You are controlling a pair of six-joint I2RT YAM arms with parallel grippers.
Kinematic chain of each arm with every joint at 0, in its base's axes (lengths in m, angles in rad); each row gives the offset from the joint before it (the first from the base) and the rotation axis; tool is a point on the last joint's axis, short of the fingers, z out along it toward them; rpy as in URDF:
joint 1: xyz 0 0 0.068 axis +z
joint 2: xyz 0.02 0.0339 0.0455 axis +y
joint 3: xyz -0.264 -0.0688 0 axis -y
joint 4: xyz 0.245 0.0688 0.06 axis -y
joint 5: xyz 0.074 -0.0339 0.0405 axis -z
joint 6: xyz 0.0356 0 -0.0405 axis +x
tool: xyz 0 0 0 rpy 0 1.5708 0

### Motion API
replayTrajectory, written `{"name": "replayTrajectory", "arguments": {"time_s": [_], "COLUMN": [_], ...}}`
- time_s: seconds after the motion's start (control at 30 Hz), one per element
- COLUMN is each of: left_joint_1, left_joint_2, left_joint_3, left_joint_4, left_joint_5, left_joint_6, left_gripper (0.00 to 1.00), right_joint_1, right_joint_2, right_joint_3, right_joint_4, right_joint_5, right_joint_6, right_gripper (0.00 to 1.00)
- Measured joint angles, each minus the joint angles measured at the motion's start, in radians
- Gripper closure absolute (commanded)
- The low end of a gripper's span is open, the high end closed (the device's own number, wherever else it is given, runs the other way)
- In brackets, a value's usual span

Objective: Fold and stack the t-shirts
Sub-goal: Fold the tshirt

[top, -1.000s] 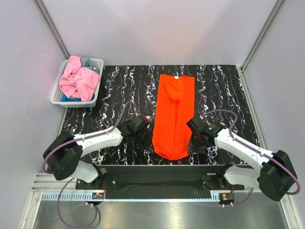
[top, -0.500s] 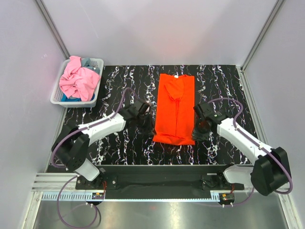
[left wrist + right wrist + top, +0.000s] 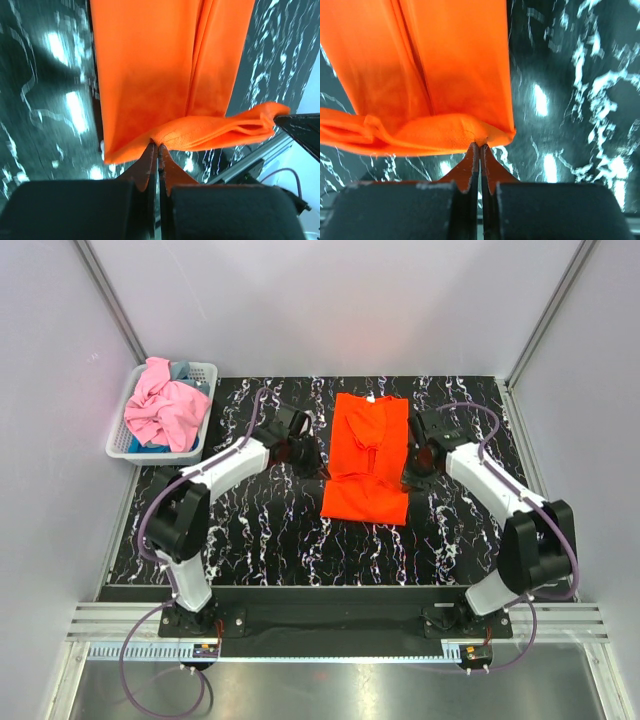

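Observation:
The orange t-shirt (image 3: 367,455) lies mid-table as a narrow strip, its near end lifted and doubled toward the collar. My left gripper (image 3: 322,458) is shut on the left corner of that hem; in the left wrist view (image 3: 156,145) the cloth (image 3: 150,70) hangs from the tips. My right gripper (image 3: 407,468) is shut on the right corner, and in the right wrist view (image 3: 480,145) orange cloth (image 3: 450,60) drapes from the tips. The pink t-shirt (image 3: 163,408) is bunched in the basket over a blue-grey one (image 3: 180,371).
A white lattice basket (image 3: 202,430) stands at the table's far left corner. The black marbled tabletop (image 3: 250,530) is bordered by grey walls at the back and sides. Purple cables loop off both arms.
Both grippers have carried the orange shirt's near hem away from the arm bases toward the collar, so the strip now lies folded over and shorter.

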Motion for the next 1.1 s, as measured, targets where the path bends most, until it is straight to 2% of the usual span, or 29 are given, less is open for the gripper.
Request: {"name": "replayTrajectory", "arguments": {"time_s": [0.37, 0.8, 1.1], "left_joint_1": [0.07, 0.13, 0.146], "left_joint_2": [0.195, 0.33, 0.355], "left_joint_3": [0.233, 0.294, 0.32], "left_joint_4": [0.0, 0.117, 0.208], "left_joint_5": [0.068, 0.163, 0.195], "left_joint_6": [0.039, 0.025, -0.002], "left_gripper": [1.0, 1.0, 1.0], "right_joint_1": [-0.08, -0.138, -0.156], "right_joint_2": [0.238, 0.39, 0.438], "right_joint_3": [0.254, 0.392, 0.477], "right_joint_4": [0.008, 0.021, 0.036], "right_joint_5": [0.007, -0.024, -0.065], "right_joint_6": [-0.133, -0.185, -0.203], "right_gripper": [1.0, 1.0, 1.0]}}
